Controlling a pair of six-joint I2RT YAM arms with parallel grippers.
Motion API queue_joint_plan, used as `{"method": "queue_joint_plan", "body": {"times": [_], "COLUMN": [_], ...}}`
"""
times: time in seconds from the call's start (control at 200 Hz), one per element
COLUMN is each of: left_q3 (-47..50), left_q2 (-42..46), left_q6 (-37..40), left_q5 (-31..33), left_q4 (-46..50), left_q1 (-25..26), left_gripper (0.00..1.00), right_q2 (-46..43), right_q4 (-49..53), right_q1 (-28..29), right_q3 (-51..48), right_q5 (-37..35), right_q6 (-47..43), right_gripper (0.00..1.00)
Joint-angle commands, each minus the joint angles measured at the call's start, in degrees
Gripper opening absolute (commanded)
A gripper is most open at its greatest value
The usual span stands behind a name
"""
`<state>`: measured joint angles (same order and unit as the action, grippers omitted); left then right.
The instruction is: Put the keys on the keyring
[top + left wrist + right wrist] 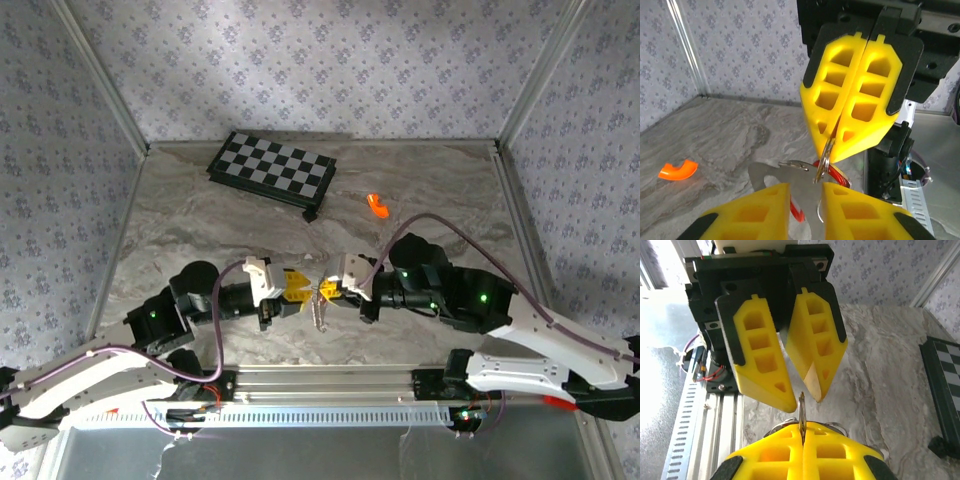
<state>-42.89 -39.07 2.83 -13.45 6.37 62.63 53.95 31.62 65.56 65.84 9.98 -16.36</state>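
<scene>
No writing, label, brand, number or sign can be read in any view. The chequered board at the upper middle of the top view carries plain black and white squares, and the wallpaper a repeated floral motif

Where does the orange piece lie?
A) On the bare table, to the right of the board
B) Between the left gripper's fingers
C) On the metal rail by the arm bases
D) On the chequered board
A: the orange piece rests on the table, apart from the chequered board and to its right.
</scene>
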Motion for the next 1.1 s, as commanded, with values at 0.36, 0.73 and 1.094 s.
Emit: {"method": "queue_joint_plan", "body": {"times": [0.36,0.73,1.094], "left_q3": [-2.19,-2.72,-2.94], "left_q2": [-2.29,-4.03,-6.23], "left_q6": [2.27,2.19,2.69], "left_q5": [-3.86,-5.81,-5.87], "left_q4": [1.63,-0.88,-1.71], "left_q1": [0.45,0.47,0.56], "left_gripper": [0.28,0.23,0.12], "right_q2": [4.22,5.82,6.6], "right_q4": [11.98,13.79,14.05], "right_q1": [0.53,0.8,0.97], "right_q3": [8.19,9.08,9.3], "right_q5": [-0.97,-0.44,0.22], "right_q6": [-4.67,-5.42,-5.39], "right_gripper": [0.0,0.0,0.0]}}
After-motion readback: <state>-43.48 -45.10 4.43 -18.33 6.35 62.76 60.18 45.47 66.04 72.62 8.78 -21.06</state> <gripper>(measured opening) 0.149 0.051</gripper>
